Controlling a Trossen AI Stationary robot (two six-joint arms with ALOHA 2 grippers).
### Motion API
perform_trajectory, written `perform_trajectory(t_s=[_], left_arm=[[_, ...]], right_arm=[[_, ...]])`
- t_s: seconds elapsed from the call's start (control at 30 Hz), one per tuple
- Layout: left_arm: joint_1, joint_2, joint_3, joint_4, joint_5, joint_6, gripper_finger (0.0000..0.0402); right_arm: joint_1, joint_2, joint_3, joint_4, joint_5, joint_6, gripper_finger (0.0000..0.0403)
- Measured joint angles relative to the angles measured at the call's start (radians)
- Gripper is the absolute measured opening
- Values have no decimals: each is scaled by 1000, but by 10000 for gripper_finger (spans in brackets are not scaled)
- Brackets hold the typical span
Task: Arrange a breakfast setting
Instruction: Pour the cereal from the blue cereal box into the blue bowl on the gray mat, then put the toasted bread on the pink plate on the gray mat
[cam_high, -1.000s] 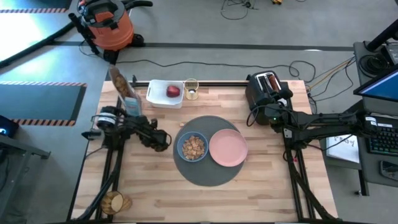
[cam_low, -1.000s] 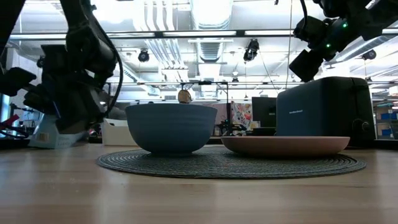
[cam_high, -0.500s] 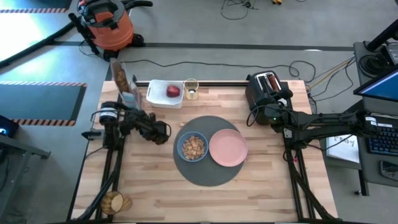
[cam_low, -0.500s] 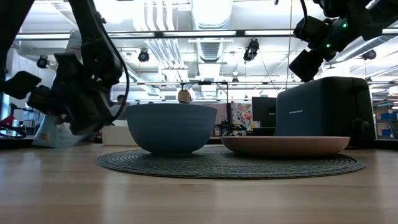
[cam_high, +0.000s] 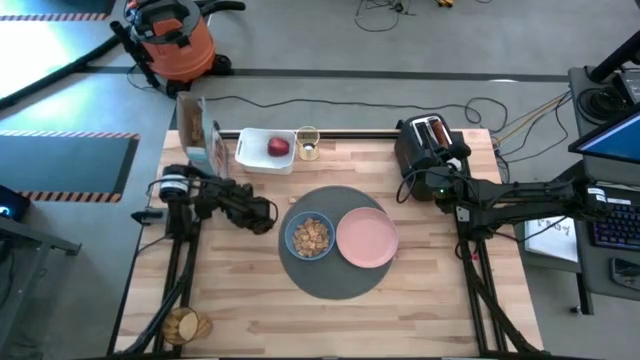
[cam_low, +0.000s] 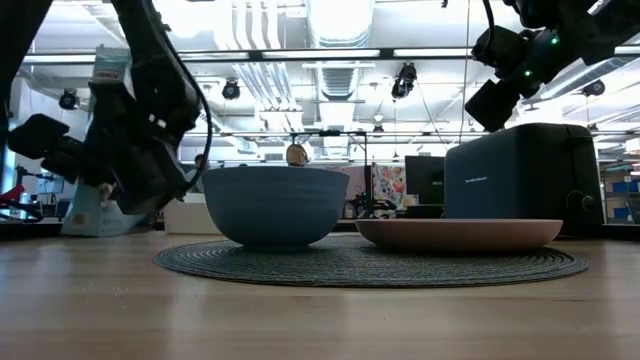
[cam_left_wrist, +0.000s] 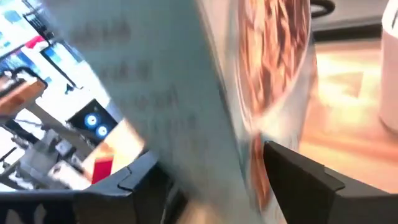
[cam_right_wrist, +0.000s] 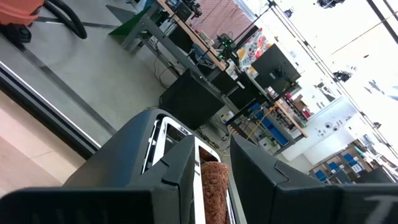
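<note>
A round dark grey mat (cam_high: 330, 275) lies mid-table with a blue bowl (cam_high: 310, 237) of cereal and a pink plate (cam_high: 366, 238) on it. A red apple (cam_high: 278, 147) lies in the white tray. A glass (cam_high: 307, 143) stands beside the tray. A toast slice (cam_right_wrist: 211, 180) sticks out of the black toaster's (cam_high: 428, 140) slot. I see no spoon. My left gripper (cam_high: 210, 172) is opening around a cereal box (cam_high: 198, 130) at the far left. My right gripper (cam_high: 425, 172) is open just above the toaster, its fingers on either side of the toast. My left gripper has the cereal box between its two fingers, on its broad faces, with the narrow blue-grey side panel (cam_left_wrist: 186, 143) facing the wrist. The fingers come about level from the table's near right side. The box stands nearly upright, its lower end (cam_low: 88, 215) at table height.
The white tray (cam_high: 262, 158) stands at the far edge, left of the glass. A round woven thing (cam_high: 183, 325) lies at the near left corner. Bare wood lies in front of the mat and at the near right.
My left gripper has opened wider around the cereal box. The box has tipped from a slant toward upright.
</note>
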Motion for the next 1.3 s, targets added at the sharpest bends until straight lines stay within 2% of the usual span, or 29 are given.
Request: perform_trajectory(t_s=[0.43, 0.6, 0.77, 1.03, 1.3], left_arm=[[-270, 0, 68, -5, 277, -14, 293], [-398, 0, 144, -5, 294, 20, 288], [-487, -1, 234, -4, 287, 125, 277], [-508, -96, 357, 1, 139, 392, 275], [-541, -163, 501, 4, -100, 606, 275]], right_arm=[[0, 0, 0, 0, 0, 0, 93], [0, 0, 0, 0, 0, 0, 93], [0, 0, 0, 0, 0, 0, 93], [0, 0, 0, 0, 0, 0, 93], [0, 0, 0, 0, 0, 0, 93]])
